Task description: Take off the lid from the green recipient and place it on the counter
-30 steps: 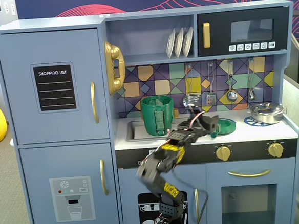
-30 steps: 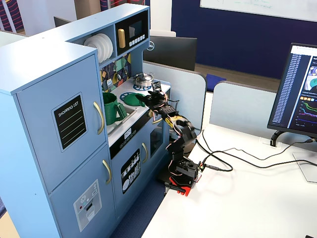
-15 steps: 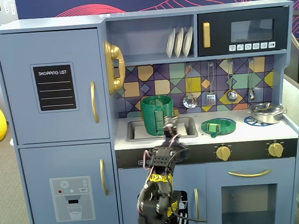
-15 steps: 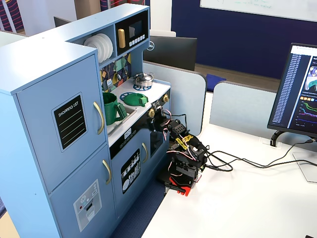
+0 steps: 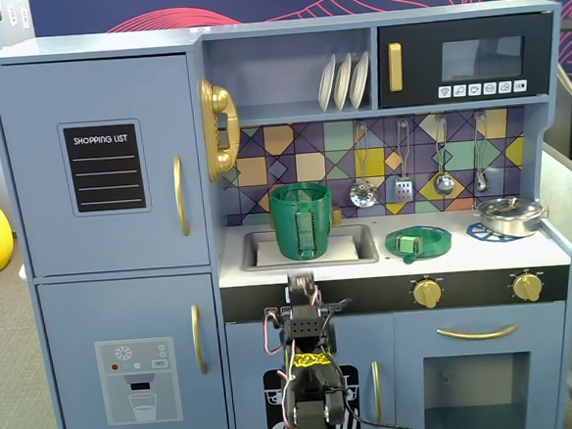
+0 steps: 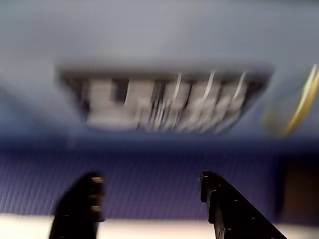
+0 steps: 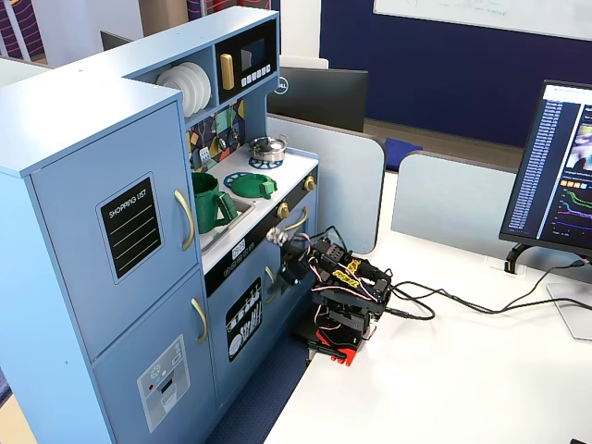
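On the counter (image 5: 524,253) right of your sink: one lid (image 5: 418,242), flat translucent green | one green recipient (image 5: 301,220), uncovered, in sink | your gripper (image 6: 149,199) open, empty, below.

Steel pot (image 5: 510,215) with lid sits at right end of worktop, over a blue burner ring. Three white plates (image 5: 343,81) stand on edge in upper shelf; microwave (image 5: 467,60) just right of them. Gold phone (image 5: 218,128) hangs on cabinet side. Four utensils (image 5: 403,172) hang against tiled backsplash. Two gold knobs (image 5: 427,292) on front panel. Monitor (image 7: 559,171) on desk, well apart from kitchen.
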### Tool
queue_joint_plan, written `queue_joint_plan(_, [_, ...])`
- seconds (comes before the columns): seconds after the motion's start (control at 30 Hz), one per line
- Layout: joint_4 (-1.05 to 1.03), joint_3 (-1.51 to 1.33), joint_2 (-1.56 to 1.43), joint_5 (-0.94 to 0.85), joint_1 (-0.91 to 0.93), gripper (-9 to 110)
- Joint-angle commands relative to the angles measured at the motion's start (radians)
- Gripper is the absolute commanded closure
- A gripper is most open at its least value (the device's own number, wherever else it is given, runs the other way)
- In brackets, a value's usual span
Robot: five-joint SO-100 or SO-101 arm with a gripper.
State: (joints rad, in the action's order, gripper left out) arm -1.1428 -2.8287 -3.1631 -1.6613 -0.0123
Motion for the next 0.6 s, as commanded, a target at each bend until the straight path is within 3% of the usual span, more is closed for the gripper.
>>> queue_joint_plan(0.0, [-0.117, -0.051, -0.012, 0.035, -0.008, 93])
queue_joint_plan(0.2, [-0.235, -0.138, -0.012, 0.08, 0.0, 96])
queue_joint_plan(0.33, [-0.347, -0.166, -0.014, 0.006, 0.005, 96])
queue_joint_plan(0.57, [-0.388, -0.167, -0.015, 0.152, 0.029, 95])
